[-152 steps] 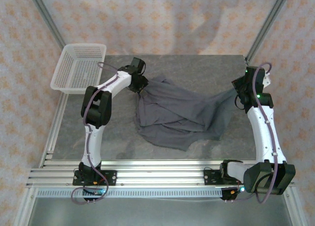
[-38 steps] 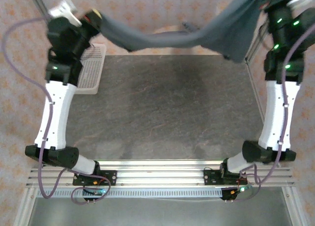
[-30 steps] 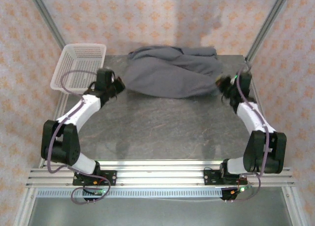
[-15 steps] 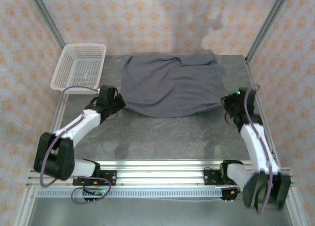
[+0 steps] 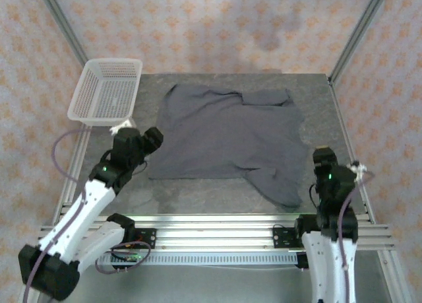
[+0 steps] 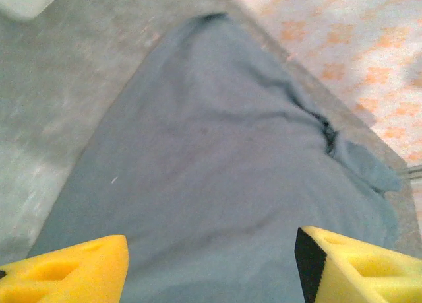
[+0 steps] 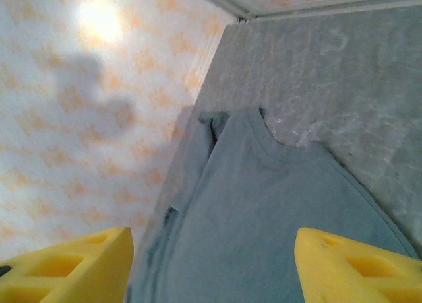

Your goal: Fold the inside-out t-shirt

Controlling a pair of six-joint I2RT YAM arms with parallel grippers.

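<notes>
Plainly, the inside-out t-shirt [image 5: 224,134] lies spread nearly flat across the middle of the table [image 5: 198,192], with one corner trailing toward the near right. The left gripper [image 5: 151,140] hangs just beside the shirt's left edge, jaws apart and empty. The right gripper [image 5: 323,158] sits near the shirt's right side, jaws likewise apart, gripping nothing. A white basket [image 5: 107,89] stands at the far left corner.

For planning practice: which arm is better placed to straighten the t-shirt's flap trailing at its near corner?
Probably right: the right hand sits beside that flap; the left hand is across the t-shirt.
</notes>
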